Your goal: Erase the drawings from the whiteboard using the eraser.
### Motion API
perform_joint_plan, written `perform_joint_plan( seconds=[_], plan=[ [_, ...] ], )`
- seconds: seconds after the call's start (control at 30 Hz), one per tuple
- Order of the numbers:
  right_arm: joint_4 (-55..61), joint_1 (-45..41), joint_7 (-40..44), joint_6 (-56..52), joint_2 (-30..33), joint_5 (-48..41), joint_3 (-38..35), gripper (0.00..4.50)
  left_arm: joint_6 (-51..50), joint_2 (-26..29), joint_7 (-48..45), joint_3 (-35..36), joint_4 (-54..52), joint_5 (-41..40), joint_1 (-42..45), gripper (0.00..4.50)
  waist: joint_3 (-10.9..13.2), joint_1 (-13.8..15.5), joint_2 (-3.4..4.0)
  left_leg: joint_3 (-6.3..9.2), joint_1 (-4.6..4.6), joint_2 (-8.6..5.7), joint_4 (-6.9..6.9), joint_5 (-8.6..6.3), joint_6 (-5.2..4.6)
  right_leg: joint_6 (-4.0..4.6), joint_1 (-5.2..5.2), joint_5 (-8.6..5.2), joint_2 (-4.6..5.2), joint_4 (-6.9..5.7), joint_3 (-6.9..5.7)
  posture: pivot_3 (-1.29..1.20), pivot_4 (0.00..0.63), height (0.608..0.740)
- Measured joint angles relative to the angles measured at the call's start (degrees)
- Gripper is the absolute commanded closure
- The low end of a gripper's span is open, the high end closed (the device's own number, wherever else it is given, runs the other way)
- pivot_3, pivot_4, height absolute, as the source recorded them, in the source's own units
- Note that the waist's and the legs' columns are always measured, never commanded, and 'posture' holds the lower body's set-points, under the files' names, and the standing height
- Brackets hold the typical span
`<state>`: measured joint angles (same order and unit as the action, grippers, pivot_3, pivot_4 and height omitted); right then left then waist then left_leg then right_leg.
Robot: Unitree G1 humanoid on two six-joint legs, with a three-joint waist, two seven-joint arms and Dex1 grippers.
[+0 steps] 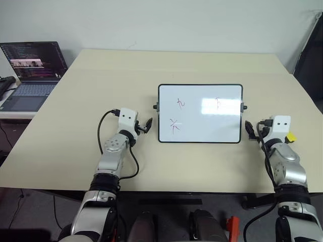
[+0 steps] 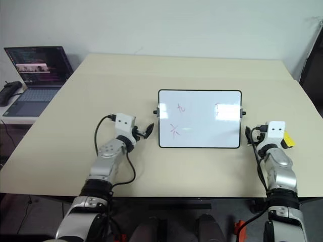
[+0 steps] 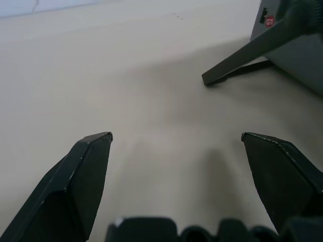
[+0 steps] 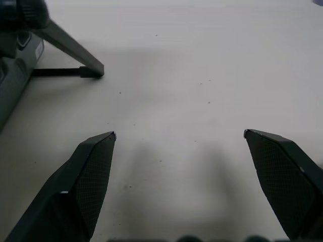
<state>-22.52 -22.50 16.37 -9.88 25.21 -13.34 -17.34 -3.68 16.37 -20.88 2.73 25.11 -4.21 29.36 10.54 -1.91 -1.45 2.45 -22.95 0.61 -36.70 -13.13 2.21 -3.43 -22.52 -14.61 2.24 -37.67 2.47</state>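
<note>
Red-purple drawings (image 1: 175, 125) on whiteboard (image 1: 200, 136), eraser (image 1: 290, 137) beside

A beige table (image 1: 75, 151) bears the whiteboard (image 1: 200, 114) and yellow eraser (image 1: 290, 137).

glossy whiteboard (image 1: 212, 132), matt smooth table (image 1: 101, 75)

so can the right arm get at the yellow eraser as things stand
Probably yes. The eraser lies on the table just right of the right wrist, and the right gripper is open and empty. It points forward past it, though, so the arm would likely have to pull back and swing right.
</note>
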Motion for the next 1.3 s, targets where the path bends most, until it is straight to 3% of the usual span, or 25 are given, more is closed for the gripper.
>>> perform_joint_plan(
  seconds=[0.13,0.37,0.6,1.0,1.1,1.3],
  plan=[
    [0.0,0.0,3.3,-2.0,4.8,-2.2,-2.4,0.04,-3.1,6.3,-10.2,0.8,-6.8,-5.2,-2.5,0.0,0.0,0.0,0.04,-0.05,-0.01,0.02,0.03,0.0,0.0,0.02,-0.02,-0.01,0.01,0.01,0.02,0.0,0.15,0.74],
    [-3.4,-1.7,12.9,-9.2,16.9,-3.7,-3.4,0.04,-20.9,15.1,-27.0,3.4,-27.1,-23.3,-3.7,0.0,0.0,0.1,0.04,-0.05,0.05,0.05,0.02,-0.01,-0.01,0.07,0.07,-0.1,-0.01,0.05,0.0,0.0,0.15,0.74],
    [-18.1,-7.9,20.8,-14.7,23.5,-1.4,0.7,0.04,-28.5,12.7,-30.0,-3.3,-32.2,-26.6,-3.6,0.0,0.1,-0.3,0.06,-0.08,0.07,0.06,0.01,-0.01,-0.01,0.07,0.13,-0.11,-0.05,0.18,0.04,0.0,0.15,0.74],
    [-31.0,-13.8,26.1,-13.8,24.9,2.9,4.7,0.04,-29.0,12.8,-32.1,-4.0,-32.2,-26.6,-2.3,0.0,0.1,-0.7,0.09,-0.1,0.02,0.1,0.04,-0.01,-0.02,0.04,0.17,-0.1,-0.1,0.49,0.06,0.0,0.15,0.74],
    [-32.0,-14.7,26.0,-12.8,24.9,3.1,4.7,0.63,-29.5,13.7,-33.2,-4.7,-32.2,-26.6,-2.3,0.0,0.1,-0.7,0.09,-0.1,0.02,0.1,0.07,-0.01,-0.01,0.04,0.18,-0.1,-0.1,0.52,0.06,0.0,0.15,0.74],
    [-32.9,-14.9,24.9,-11.6,24.9,3.1,4.6,2.75,-29.4,14.7,-35.0,-6.0,-33.5,-26.0,-1.8,0.0,0.1,-0.7,0.09,-0.1,0.01,0.1,0.08,-0.01,-0.01,0.04,0.19,-0.1,-0.1,0.56,0.06,0.0,0.15,0.74]
  ],
)
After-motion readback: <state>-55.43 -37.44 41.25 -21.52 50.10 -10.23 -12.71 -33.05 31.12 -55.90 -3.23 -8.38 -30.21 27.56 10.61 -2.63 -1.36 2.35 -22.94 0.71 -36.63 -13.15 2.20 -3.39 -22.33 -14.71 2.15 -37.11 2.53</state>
